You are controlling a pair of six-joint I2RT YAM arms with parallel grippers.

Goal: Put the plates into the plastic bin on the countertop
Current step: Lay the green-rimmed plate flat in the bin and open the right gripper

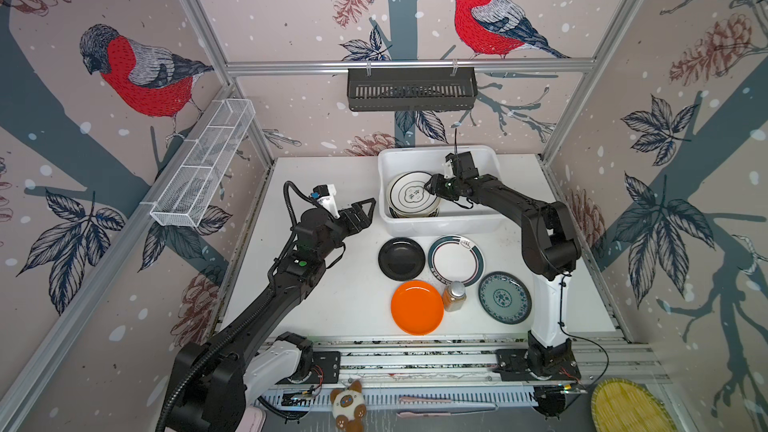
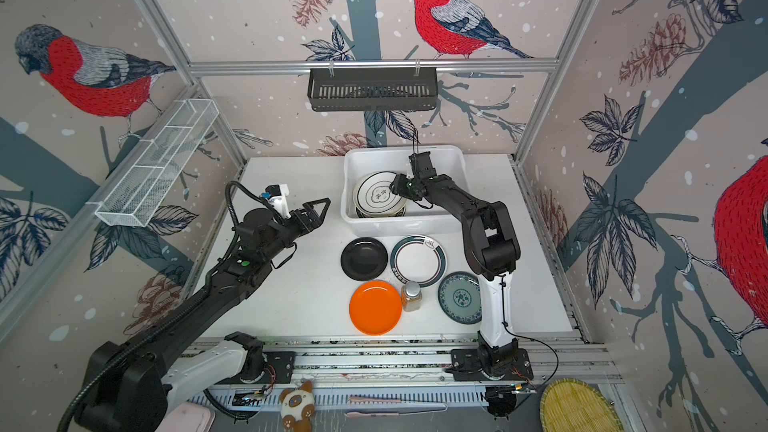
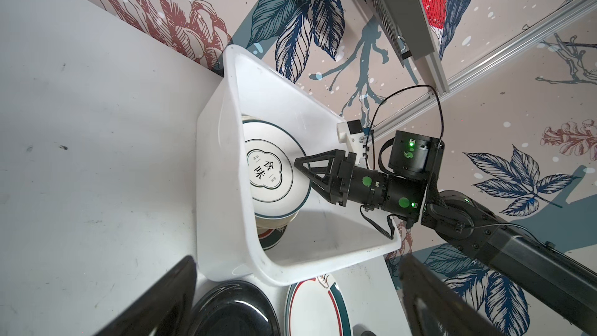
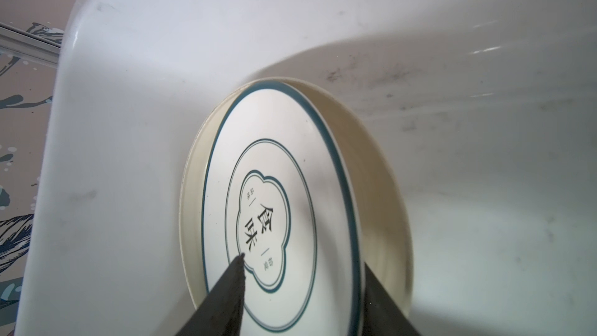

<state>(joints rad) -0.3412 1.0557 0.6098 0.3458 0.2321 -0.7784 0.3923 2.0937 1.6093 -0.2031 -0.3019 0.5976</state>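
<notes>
I have the bin (image 1: 440,224) at the back of the tabletop (image 1: 332,284), under a black slotted rack (image 1: 411,89) on the rear wall; a white wire basket (image 1: 203,164) hangs on the left wall. A small amber bottle (image 1: 454,296) with a silver cap stands among the loose plates, just beside the orange plate (image 1: 417,307) and close to the teal-rimmed plate (image 1: 455,259) and the patterned plate (image 1: 504,297). The black plate (image 1: 401,258) sits just in front of the bin. Inside the bin, at its left end, the emblem plate (image 1: 409,195) lies flat on top of a cream plate (image 4: 381,169), with a dark-rimmed plate (image 3: 271,240) under that. The emblem is a lobed outline holding the characters 食味 (image 4: 255,227); the smaller print beside them is too fine to read. The plate itself is white with a thin dark teal ring. My right tool (image 1: 429,187) is down in the bin, spread, its fingers on either side of that plate's near edge without pinching it. My left tool (image 1: 368,211) hangs spread wide, left of the bin.
</notes>
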